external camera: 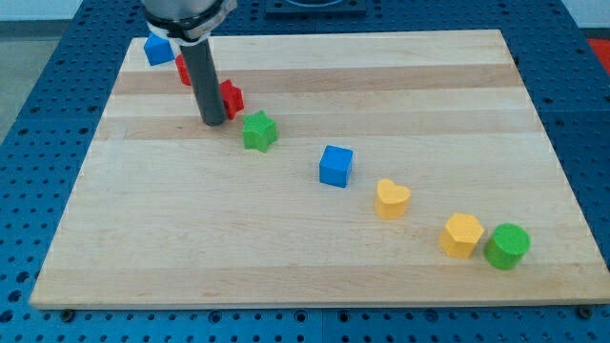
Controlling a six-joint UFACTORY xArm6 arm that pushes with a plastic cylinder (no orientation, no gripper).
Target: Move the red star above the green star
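The red star (pixel 232 97) lies on the wooden board near the view's top left, partly hidden by the rod. The green star (pixel 258 131) lies just below and to the right of it, nearly touching. My tip (pixel 213 121) rests on the board just left of the red star and left of the green star. Another red block (pixel 181 69) is behind the rod, its shape hidden.
A blue block (pixel 157 48) sits at the board's top left corner. A blue cube (pixel 335 165) is at the middle. A yellow heart (pixel 391 198), a yellow hexagon-like block (pixel 461 234) and a green cylinder (pixel 506 246) trail toward the bottom right.
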